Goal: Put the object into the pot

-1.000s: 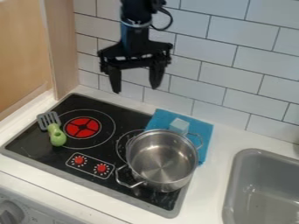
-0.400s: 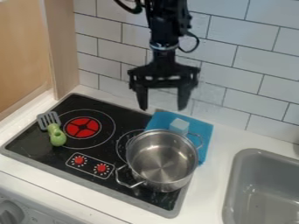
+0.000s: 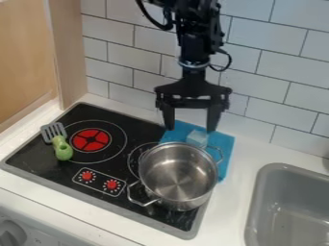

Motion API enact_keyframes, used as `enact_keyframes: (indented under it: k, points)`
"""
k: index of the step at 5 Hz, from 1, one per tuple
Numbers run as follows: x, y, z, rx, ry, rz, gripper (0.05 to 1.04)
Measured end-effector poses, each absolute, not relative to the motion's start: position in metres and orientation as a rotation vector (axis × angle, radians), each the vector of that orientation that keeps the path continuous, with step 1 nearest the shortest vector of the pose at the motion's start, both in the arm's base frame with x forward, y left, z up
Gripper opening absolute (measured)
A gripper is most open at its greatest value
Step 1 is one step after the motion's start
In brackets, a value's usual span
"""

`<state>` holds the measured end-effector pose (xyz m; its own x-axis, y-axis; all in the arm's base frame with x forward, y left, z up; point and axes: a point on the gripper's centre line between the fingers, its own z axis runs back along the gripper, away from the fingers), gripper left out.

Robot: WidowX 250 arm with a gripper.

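My gripper hangs open above the blue cloth, behind the pot, with nothing between its fingers. Just below its fingertips, a pale bluish-white cube rests on the blue cloth. The steel pot stands on the right part of the stove, over its front right, and its inside looks empty. One pot handle points to the front left, the other to the back right, close to the cube.
A green-handled spatula lies at the stove's left, beside the red burner. The grey sink is at the right. A tiled wall rises behind the counter, and a wooden panel stands at the left.
The gripper has moved right and down, from above the stove's back edge to over the blue cloth and cube. It stays open. The pot, cube and spatula have not moved.
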<state>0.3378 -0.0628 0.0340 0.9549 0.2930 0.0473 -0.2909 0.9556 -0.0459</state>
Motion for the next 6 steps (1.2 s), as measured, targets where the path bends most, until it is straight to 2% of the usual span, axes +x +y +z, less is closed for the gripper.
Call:
enact_keyframes:
  k: [1, 2, 3, 4, 6]
  points:
    - [0.338, -0.068, 0.027, -0.041, -0.037, 0.276, 0.999]
    - [0.334, -0.069, 0.018, -0.020, -0.001, 0.278, 0.938]
    - [0.334, -0.067, 0.014, 0.003, 0.005, 0.283, 0.636]
    - [0.337, -0.065, 0.014, 0.011, -0.009, 0.297, 0.451]
    - [0.338, -0.066, 0.014, 0.000, -0.018, 0.298, 0.451]
